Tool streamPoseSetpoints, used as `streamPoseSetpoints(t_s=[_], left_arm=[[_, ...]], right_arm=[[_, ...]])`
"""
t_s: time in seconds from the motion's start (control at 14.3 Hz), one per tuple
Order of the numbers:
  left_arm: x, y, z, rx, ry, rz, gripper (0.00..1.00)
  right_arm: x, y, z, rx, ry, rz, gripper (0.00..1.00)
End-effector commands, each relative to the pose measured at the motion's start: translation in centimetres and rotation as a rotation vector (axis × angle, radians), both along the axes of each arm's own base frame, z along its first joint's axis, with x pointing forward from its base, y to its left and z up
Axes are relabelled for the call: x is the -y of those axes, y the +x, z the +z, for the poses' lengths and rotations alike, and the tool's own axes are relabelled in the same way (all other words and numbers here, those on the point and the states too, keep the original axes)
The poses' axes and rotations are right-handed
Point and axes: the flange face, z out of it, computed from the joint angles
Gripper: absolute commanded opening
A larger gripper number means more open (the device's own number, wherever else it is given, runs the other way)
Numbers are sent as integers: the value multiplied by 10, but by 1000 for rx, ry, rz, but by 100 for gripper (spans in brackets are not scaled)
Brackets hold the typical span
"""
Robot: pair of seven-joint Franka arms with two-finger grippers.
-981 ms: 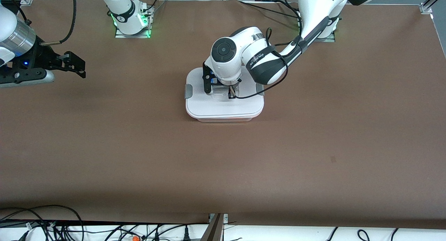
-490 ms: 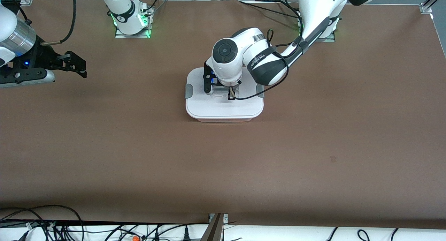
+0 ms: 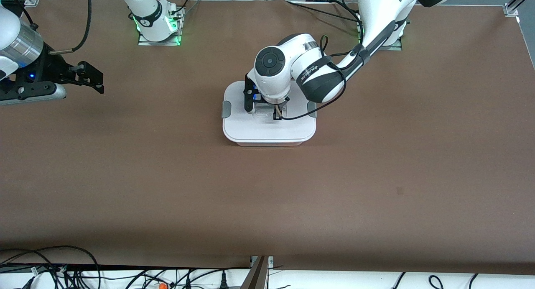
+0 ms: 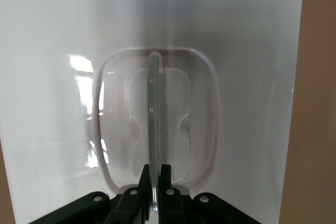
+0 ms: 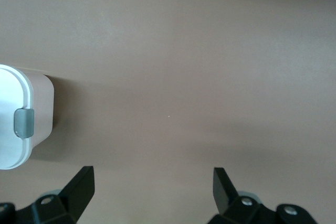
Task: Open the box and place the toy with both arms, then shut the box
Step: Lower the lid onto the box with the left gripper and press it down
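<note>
The box (image 3: pixel 267 132) stands mid-table with its white lid on and a grey clip (image 3: pixel 225 109) at each end. My left gripper (image 3: pixel 272 111) is down on the lid, shut on the clear central handle (image 4: pixel 154 103), which runs between its jaws at the left gripper (image 4: pixel 155 174). My right gripper (image 3: pixel 94 78) hangs open over bare table at the right arm's end, holding nothing. In the right wrist view the right gripper (image 5: pixel 153 179) faces one end of the box (image 5: pixel 42 106) and its clip (image 5: pixel 23 123). The toy is hidden.
The brown table (image 3: pixel 267 197) stretches bare around the box. Loose cables (image 3: pixel 62 272) lie along the edge nearest the front camera. The arms' base plates (image 3: pixel 159 40) stand at the edge farthest from that camera.
The lid sits on the tub as before; the pinkish rim that showed under its near edge still shows. The left wrist shifted slightly. The right arm barely moved.
</note>
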Motion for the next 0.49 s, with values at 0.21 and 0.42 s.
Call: streamPoseSetpoints(t_s=[0.21,0.42], left_arm=[[-34,18,46,54,44,41,100],[-87,30,116,13,38,169,100]], right_arm=[[-3,2,5,6,17,-10,100],[-3,2,5,6,17,-10,100]])
